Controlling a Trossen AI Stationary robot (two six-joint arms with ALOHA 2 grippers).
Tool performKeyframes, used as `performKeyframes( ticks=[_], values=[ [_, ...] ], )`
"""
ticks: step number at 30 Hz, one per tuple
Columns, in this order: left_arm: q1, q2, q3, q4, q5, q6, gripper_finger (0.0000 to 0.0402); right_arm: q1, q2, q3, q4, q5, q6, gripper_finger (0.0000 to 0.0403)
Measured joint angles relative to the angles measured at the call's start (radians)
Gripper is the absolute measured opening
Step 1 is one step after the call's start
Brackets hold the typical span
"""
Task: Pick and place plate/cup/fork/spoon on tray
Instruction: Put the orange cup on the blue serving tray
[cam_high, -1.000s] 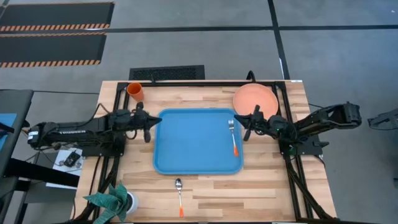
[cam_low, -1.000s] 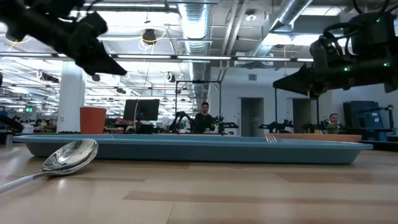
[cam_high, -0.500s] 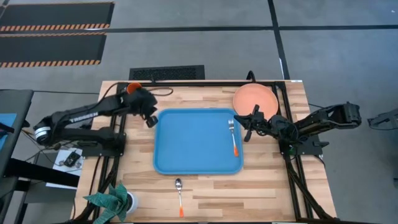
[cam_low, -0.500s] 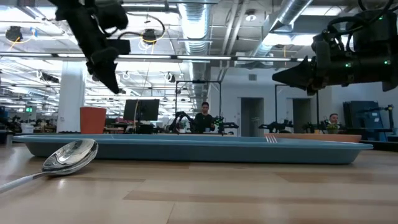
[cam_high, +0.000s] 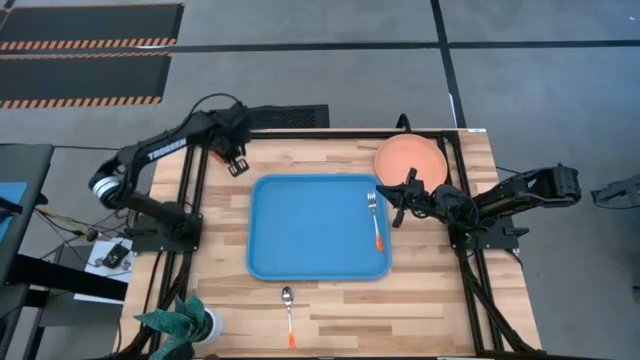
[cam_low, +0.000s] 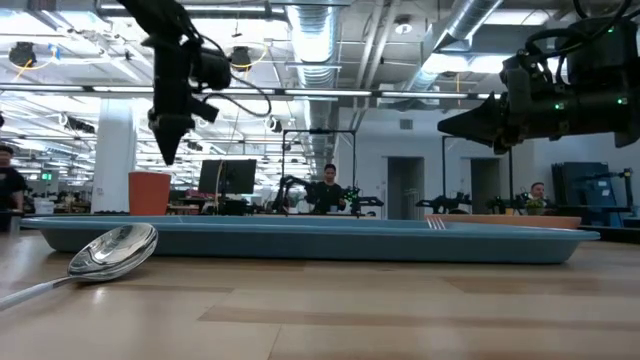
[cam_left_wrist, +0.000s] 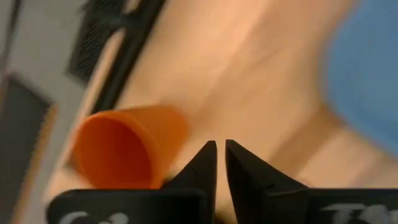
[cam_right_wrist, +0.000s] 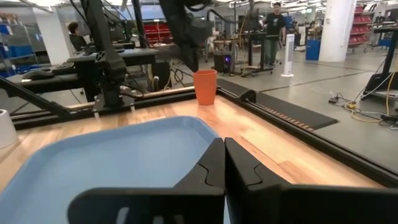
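The orange cup (cam_left_wrist: 124, 149) stands upright on the table at the far left, beyond the blue tray (cam_high: 318, 227); it also shows in the low view (cam_low: 150, 193) and the right wrist view (cam_right_wrist: 205, 87). My left gripper (cam_high: 237, 165) is slightly open and empty, pointing down just above and beside the cup (cam_low: 168, 150). The fork (cam_high: 375, 220) lies on the tray near its right rim. The salmon plate (cam_high: 411, 160) lies on the table at the far right. The spoon (cam_high: 288, 310) lies on the table in front of the tray. My right gripper (cam_high: 397, 207) is shut and empty, between plate and tray.
A potted plant (cam_high: 185, 325) stands at the table's near left corner. Bare wood shows on either side of the spoon. People and other equipment show in the room beyond the table.
My left gripper has swung from the tray's left rim toward the table's far left corner, sunk a little, and tipped from nearly level to pointing down over the cup.
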Motion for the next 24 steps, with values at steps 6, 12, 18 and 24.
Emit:
performKeyframes(
  ticks=[6, 12, 18, 24],
  values=[
    [0.039, 0.098, 0.024, 0.006, -0.155, -0.02, 0.009, 0.0, 0.0, 0.0, -0.001, 0.0, 0.0, 0.0011],
    [0.043, 0.124, 0.024, 0.035, -0.251, -0.024, 0.0147, 0.0, 0.0, 0.0, -0.018, 0.0, 0.0, 0.0011],
    [0.071, 0.126, 0.024, 0.038, -0.227, -0.027, 0.0168, 0.0, 0.0, 0.0, -0.019, 0.0, 0.0, 0.0011],
    [0.122, 0.126, 0.024, 0.021, -0.169, -0.052, 0.0168, 0.0, 0.0, 0.0, -0.019, 0.0, 0.0, 0.0011]
  ],
)
